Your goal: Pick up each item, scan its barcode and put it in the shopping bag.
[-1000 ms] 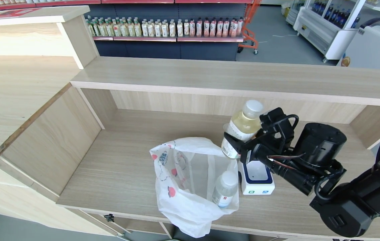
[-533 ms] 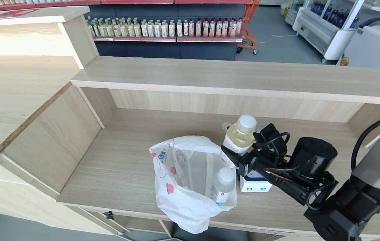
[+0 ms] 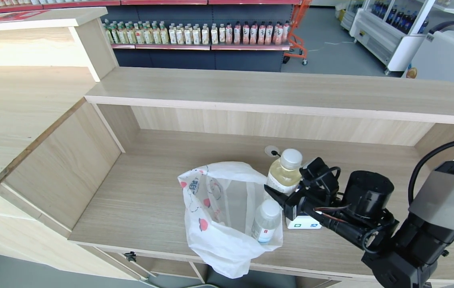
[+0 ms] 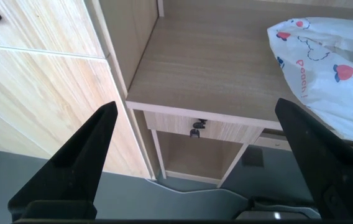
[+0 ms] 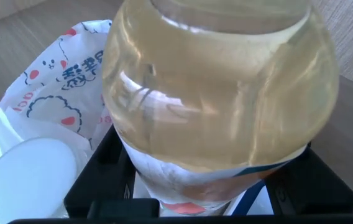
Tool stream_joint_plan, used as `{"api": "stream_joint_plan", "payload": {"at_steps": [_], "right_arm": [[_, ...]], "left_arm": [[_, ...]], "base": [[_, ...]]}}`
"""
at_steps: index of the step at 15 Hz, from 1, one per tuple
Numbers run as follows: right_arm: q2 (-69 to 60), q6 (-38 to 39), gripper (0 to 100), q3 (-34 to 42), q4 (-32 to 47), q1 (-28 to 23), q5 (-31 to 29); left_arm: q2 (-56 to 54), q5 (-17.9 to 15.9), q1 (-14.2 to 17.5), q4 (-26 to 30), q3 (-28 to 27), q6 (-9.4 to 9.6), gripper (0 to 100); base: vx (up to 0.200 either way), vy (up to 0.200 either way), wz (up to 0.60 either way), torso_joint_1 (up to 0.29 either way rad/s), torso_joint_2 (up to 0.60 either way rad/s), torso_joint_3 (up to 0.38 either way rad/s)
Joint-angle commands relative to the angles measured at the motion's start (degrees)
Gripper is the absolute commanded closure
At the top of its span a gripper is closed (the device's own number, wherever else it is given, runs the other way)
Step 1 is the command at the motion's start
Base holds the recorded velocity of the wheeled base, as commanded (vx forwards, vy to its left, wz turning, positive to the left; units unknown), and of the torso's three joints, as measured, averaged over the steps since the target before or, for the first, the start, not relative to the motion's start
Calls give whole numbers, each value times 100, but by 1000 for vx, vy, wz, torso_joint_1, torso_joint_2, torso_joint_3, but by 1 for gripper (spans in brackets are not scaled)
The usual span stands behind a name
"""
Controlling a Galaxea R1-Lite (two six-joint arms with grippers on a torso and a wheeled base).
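My right gripper (image 3: 287,196) is shut on a clear bottle of pale yellow drink (image 3: 285,172) with a white cap, held upright just above the white and blue scanner (image 3: 303,221) and at the right rim of the shopping bag (image 3: 219,216). The bottle (image 5: 220,106) looms close in the right wrist view, with the bag (image 5: 52,93) to its left. Inside the white printed bag stands a second, clear bottle (image 3: 266,221) with a white cap (image 5: 30,174). My left gripper (image 4: 195,168) hangs open higher than the counter top, left of the bag (image 4: 325,68), holding nothing.
The bag and scanner sit on a recessed wooden counter (image 3: 151,192) with a raised ledge (image 3: 275,90) behind and a side wall (image 3: 63,160) on the left. A small round cable port (image 3: 271,151) lies behind the bottle. Drawers (image 4: 33,93) sit under the counter.
My right arm has lowered the yellow bottle a little, beside the bag's right rim. The bag and the bottle inside stay put.
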Motion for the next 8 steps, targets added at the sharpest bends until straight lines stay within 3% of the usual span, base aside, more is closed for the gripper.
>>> {"api": "stream_joint_plan", "payload": {"at_steps": [1,8], "right_arm": [[157,-6,100,-37,-6,-95,60],[491,3,100,-353,-6,-262,377]], "left_arm": [[-2,1,0,-1,0,-4,0],[-2,1,0,-1,0,-4,0]], "base": [[0,0,0,0,0,0],[0,0,0,0,0,0]]}}
